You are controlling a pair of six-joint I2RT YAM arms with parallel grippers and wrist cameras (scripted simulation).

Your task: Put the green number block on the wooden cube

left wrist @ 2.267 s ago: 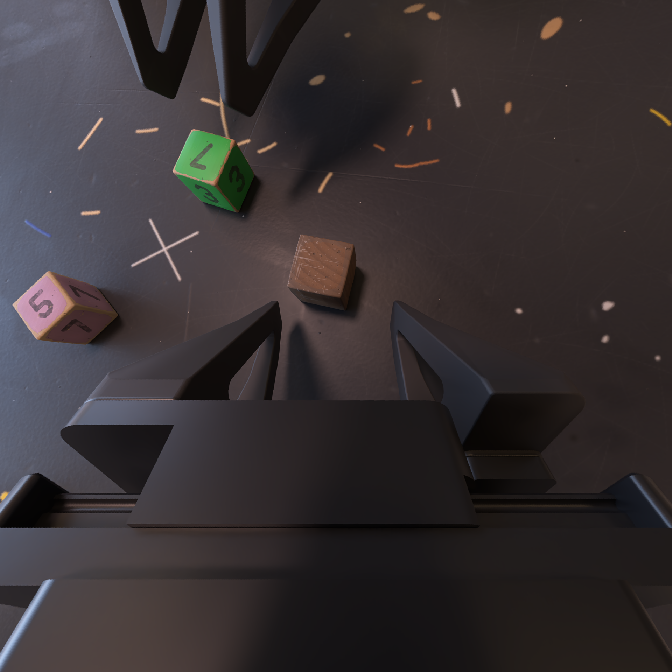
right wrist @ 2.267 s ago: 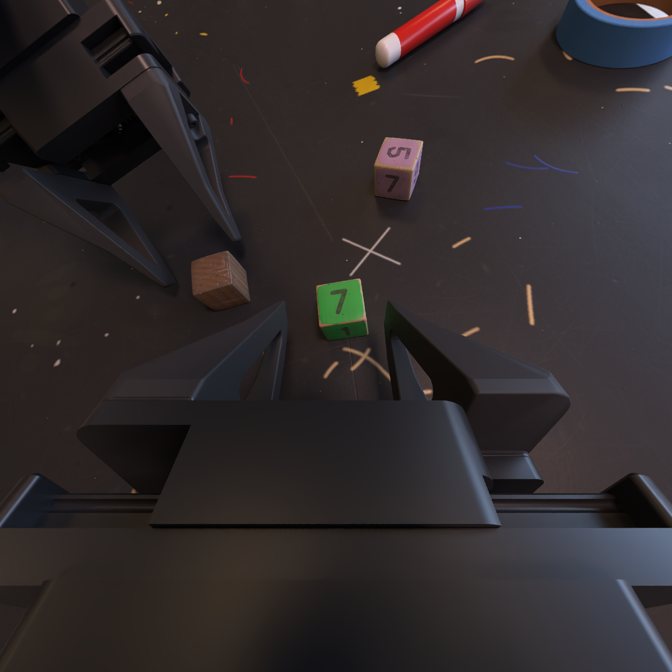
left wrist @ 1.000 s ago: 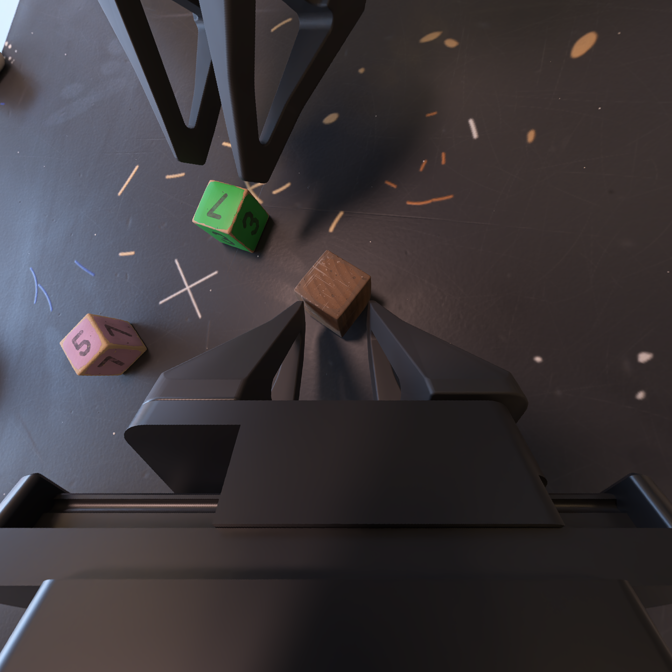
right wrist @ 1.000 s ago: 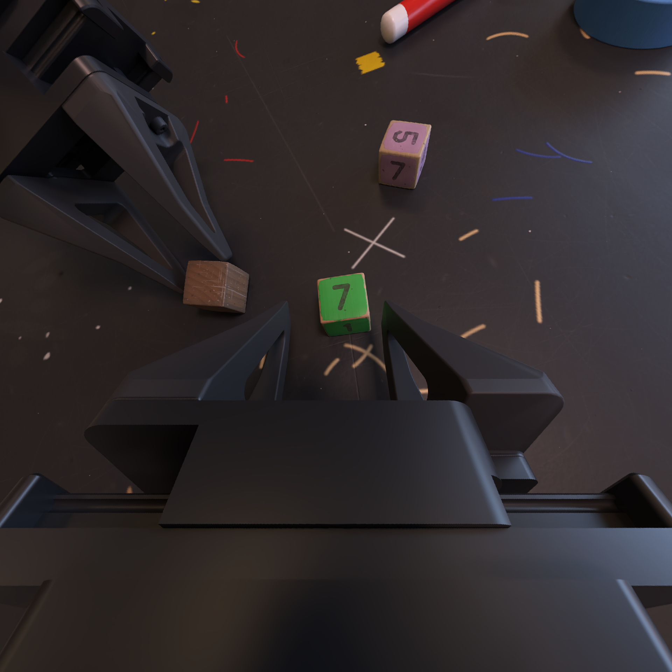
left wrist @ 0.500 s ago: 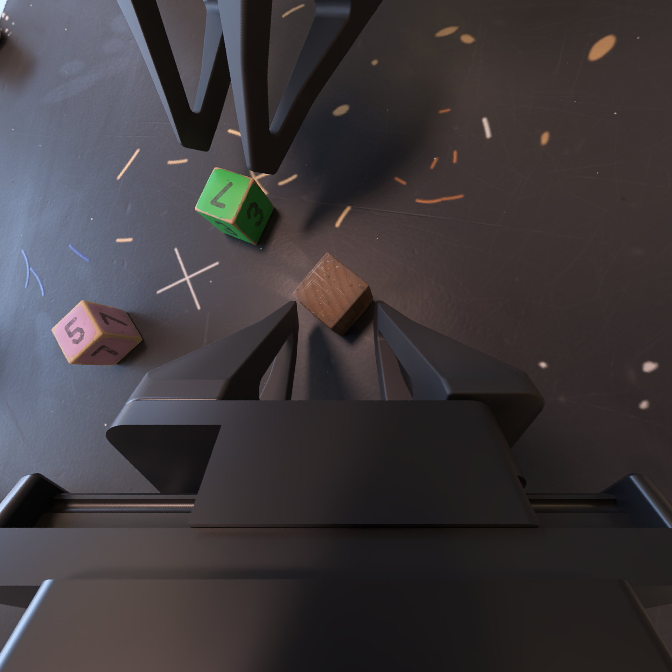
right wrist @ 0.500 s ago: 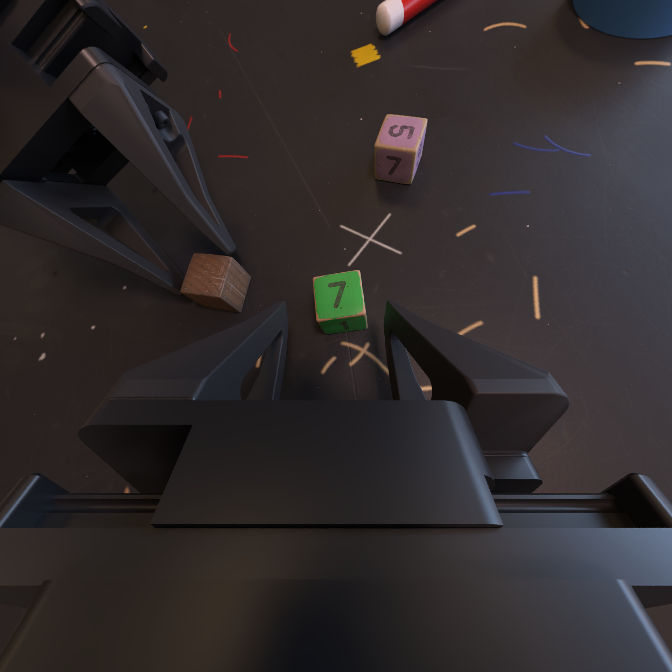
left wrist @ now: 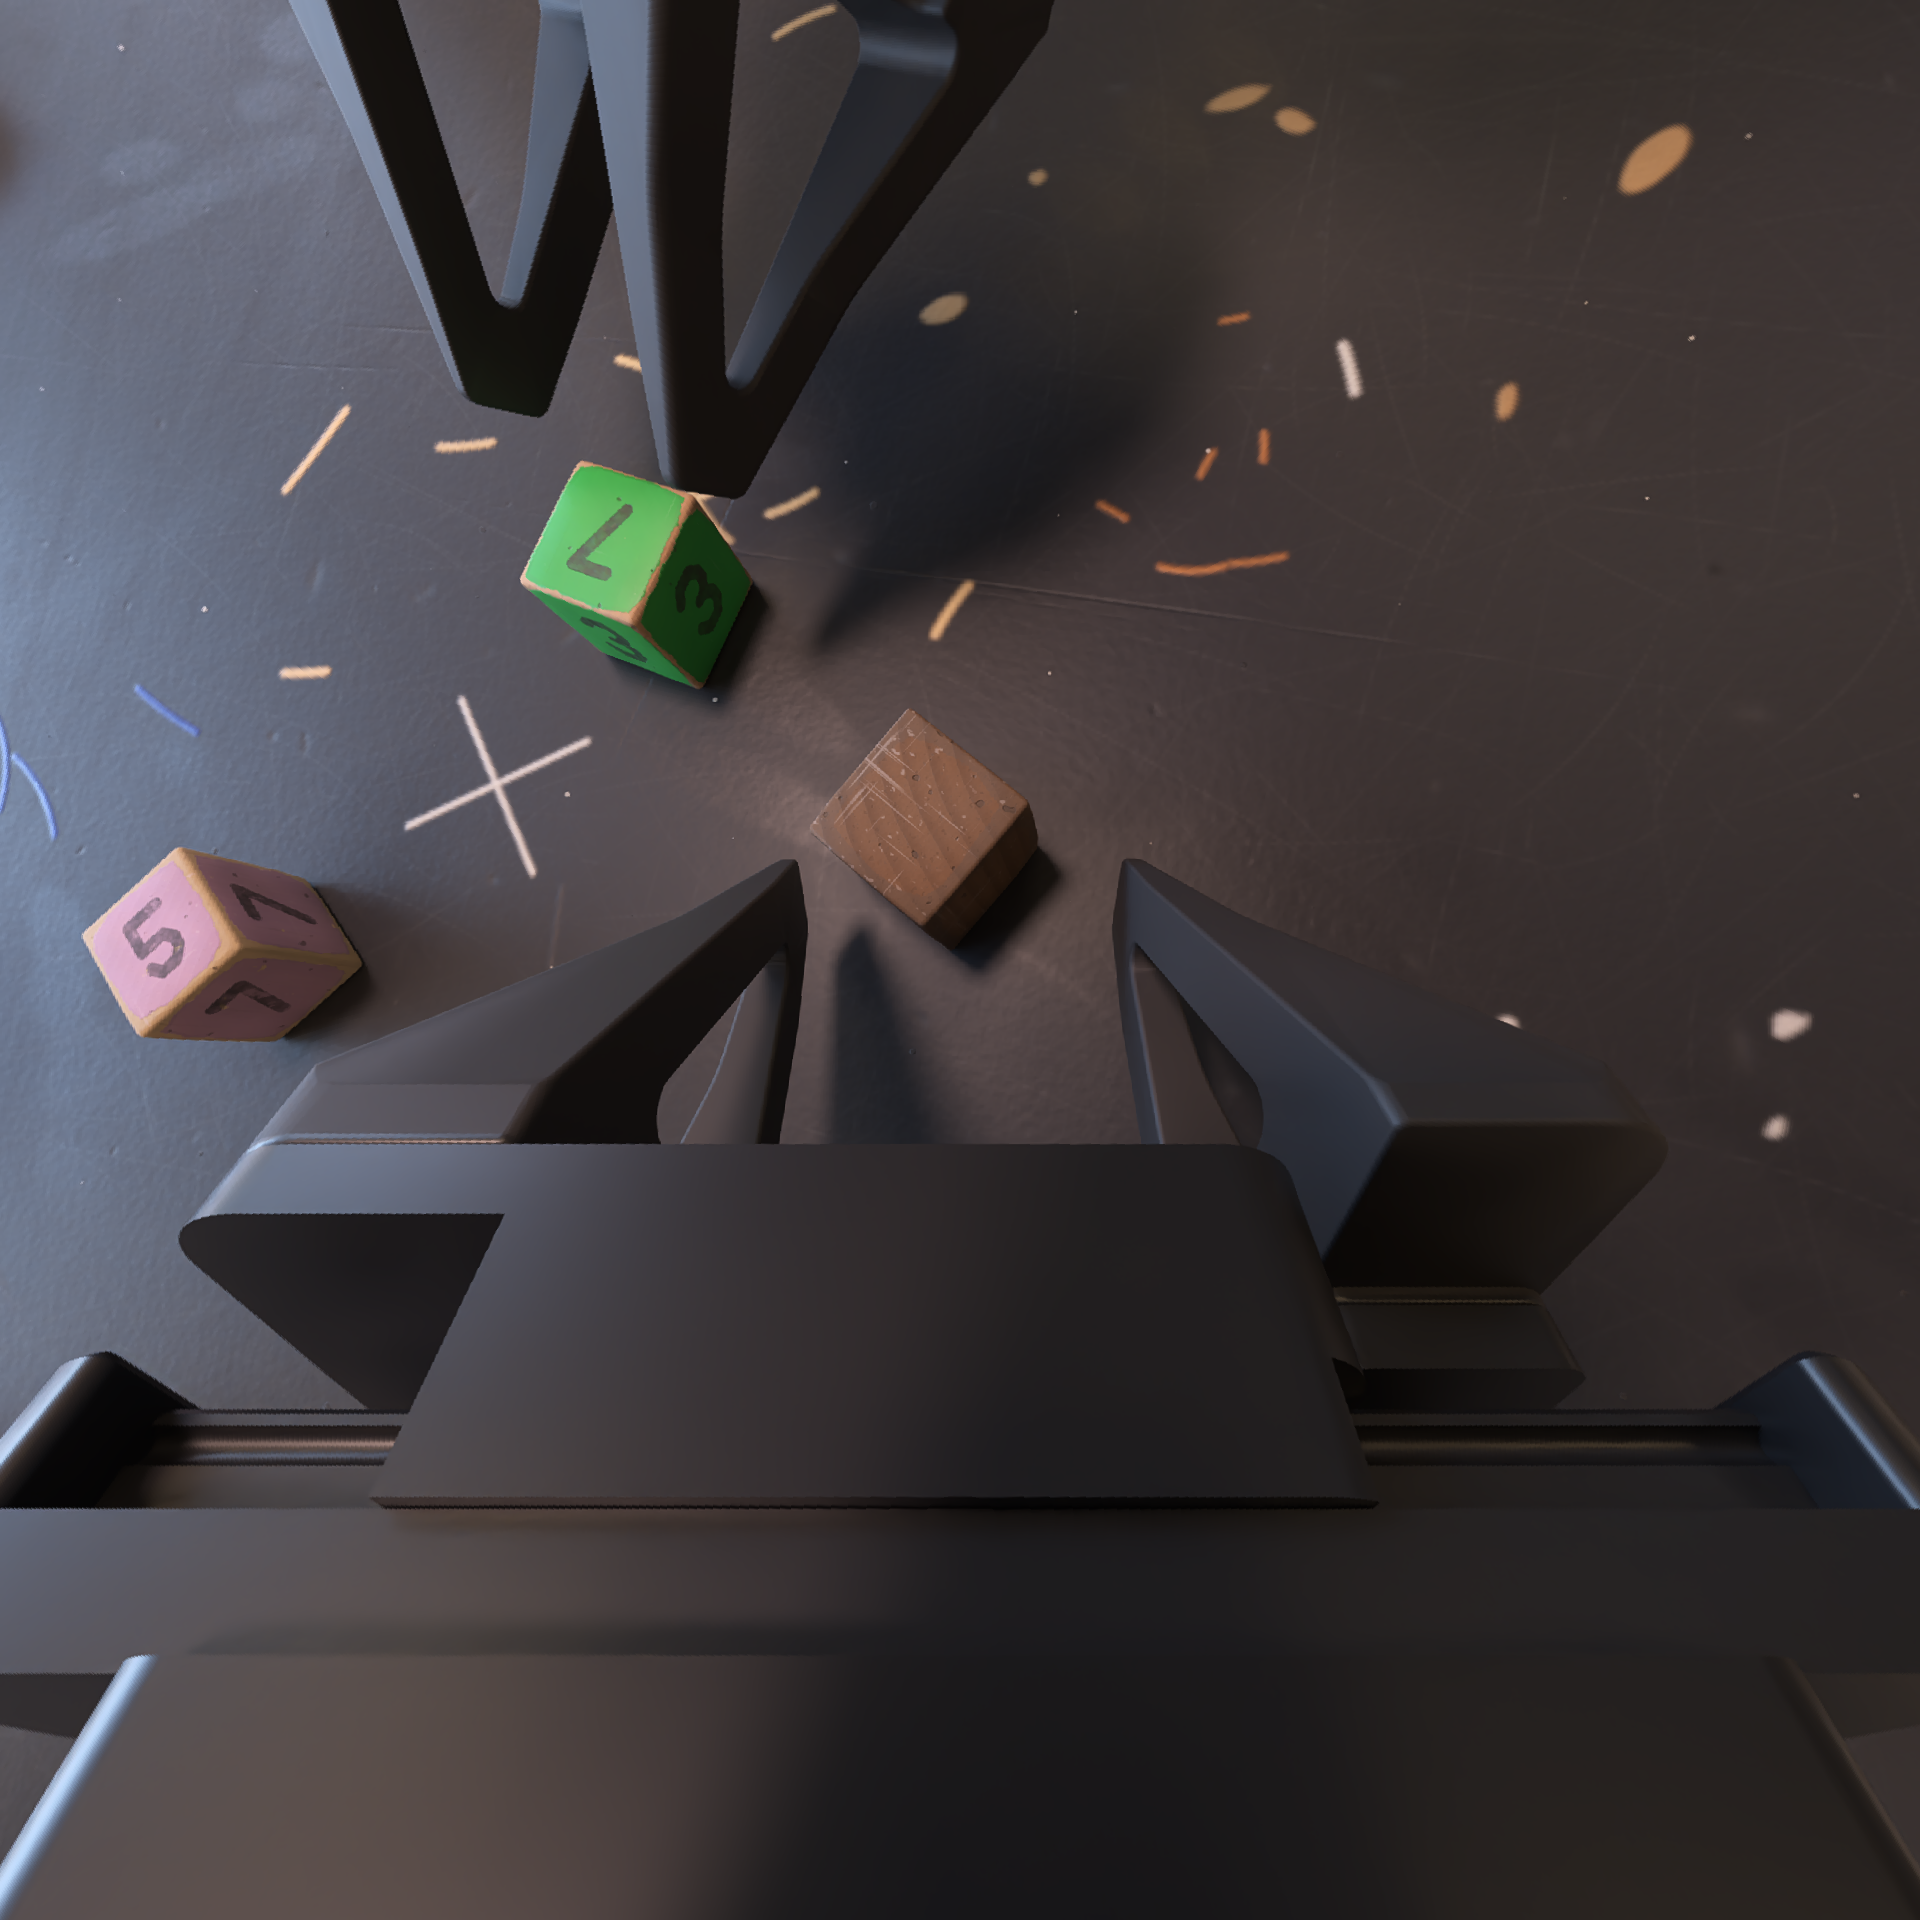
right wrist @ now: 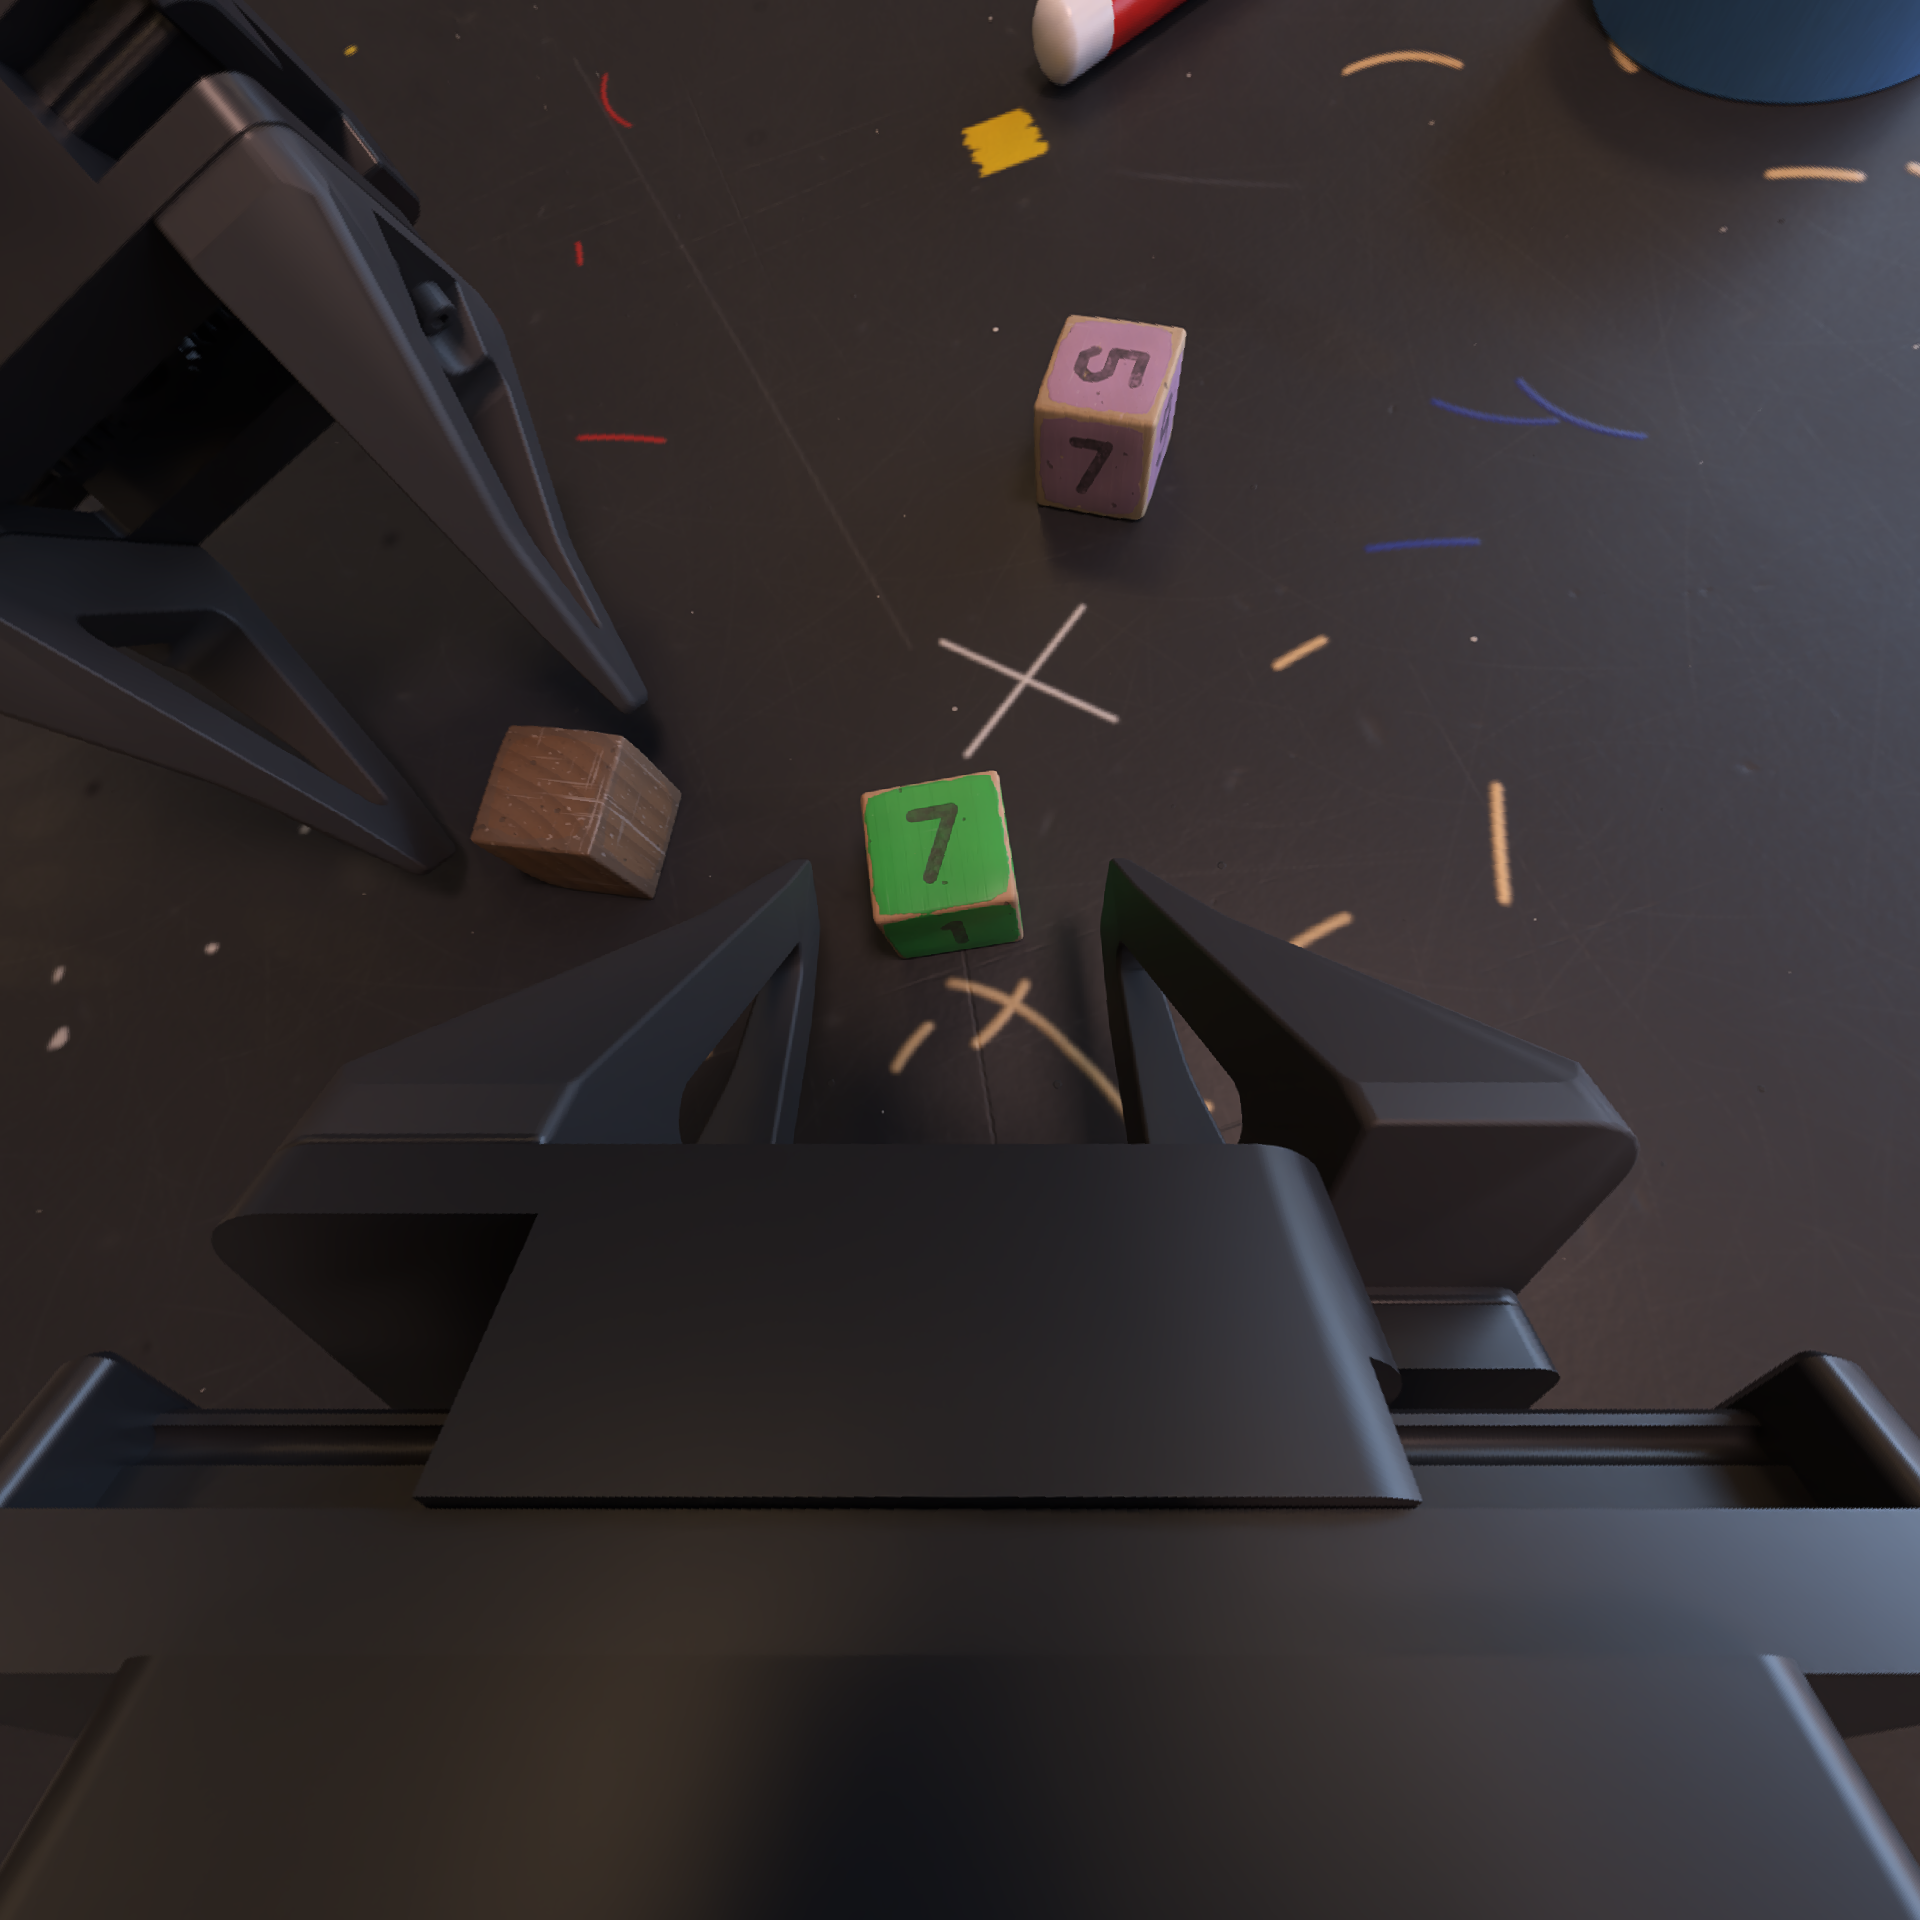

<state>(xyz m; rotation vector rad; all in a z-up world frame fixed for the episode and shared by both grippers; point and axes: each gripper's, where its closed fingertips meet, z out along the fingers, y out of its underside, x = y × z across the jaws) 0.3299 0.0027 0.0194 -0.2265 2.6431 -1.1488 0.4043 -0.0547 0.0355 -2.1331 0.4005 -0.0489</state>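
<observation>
The green number block (right wrist: 940, 857) lies on the dark table just ahead of my right gripper (right wrist: 961, 868), which is open with a finger on either side of the block, not touching it. The block also shows in the left wrist view (left wrist: 636, 574), under the right gripper's fingertips (left wrist: 707, 447). The wooden cube (left wrist: 925, 826) lies turned at an angle on the table just ahead of my left gripper (left wrist: 961, 873), which is open and empty. In the right wrist view the cube (right wrist: 577, 810) sits free between the left gripper's fingers (right wrist: 613, 686).
A pink number block (left wrist: 218, 945) lies at the left, also seen in the right wrist view (right wrist: 1110, 416). A red and white marker (right wrist: 1091, 31) and a blue tape roll (right wrist: 1766, 52) lie at the far edge. A white chalk cross (right wrist: 1027, 681) marks the table.
My left gripper had closed on the wooden cube and turned it; it has now opened wide and let go. The cube rests rotated. The right gripper and the green block barely moved.
</observation>
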